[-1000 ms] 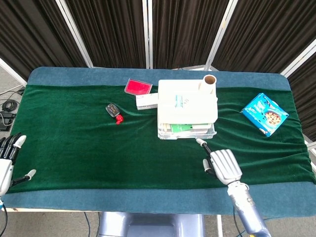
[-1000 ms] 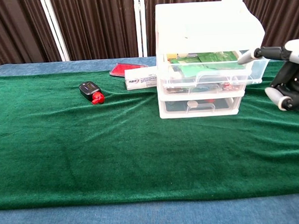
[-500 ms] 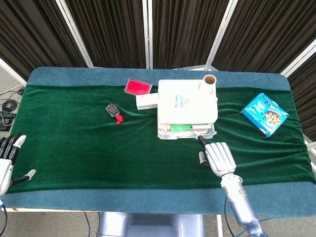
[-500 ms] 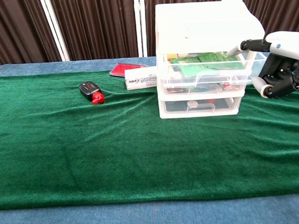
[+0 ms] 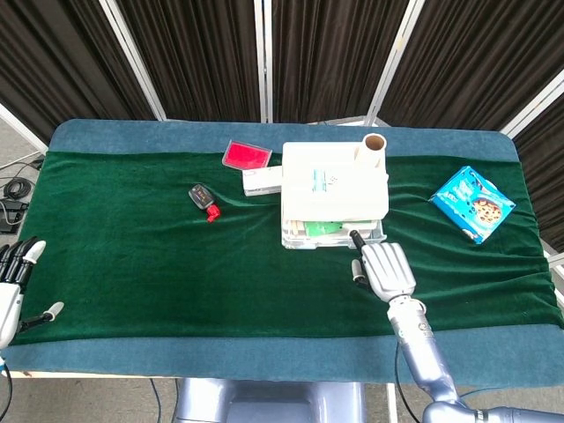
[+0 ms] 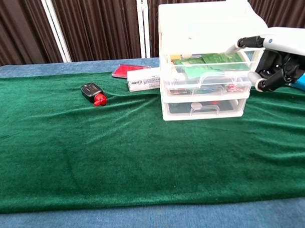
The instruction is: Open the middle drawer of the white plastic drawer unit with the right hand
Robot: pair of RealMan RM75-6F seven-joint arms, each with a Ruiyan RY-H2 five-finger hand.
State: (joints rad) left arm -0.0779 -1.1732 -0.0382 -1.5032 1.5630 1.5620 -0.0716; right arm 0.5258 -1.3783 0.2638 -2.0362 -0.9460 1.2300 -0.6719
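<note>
The white plastic drawer unit (image 5: 333,181) (image 6: 209,27) stands at the table's middle back. One of its clear drawers (image 6: 211,74) sticks out a little at the front and shows green items inside. My right hand (image 5: 383,269) (image 6: 278,59) hovers at the unit's front right corner. One finger (image 6: 247,41) stretches over the right end of that drawer's rim, while the others curl downward and hold nothing. Whether the finger touches the rim is unclear. My left hand (image 5: 11,282) hangs open off the table's left edge, seen only in the head view.
A black and red small object (image 5: 204,196) (image 6: 93,93) lies left of the unit. Behind it are a red case (image 5: 246,155) and a white box (image 5: 262,181). A cardboard tube (image 5: 373,148) stands on the unit. A blue cookie packet (image 5: 472,203) lies far right.
My right hand has moved forward and to the left, from open cloth up to the unit's front right corner. The drawers and the left hand have not moved.
</note>
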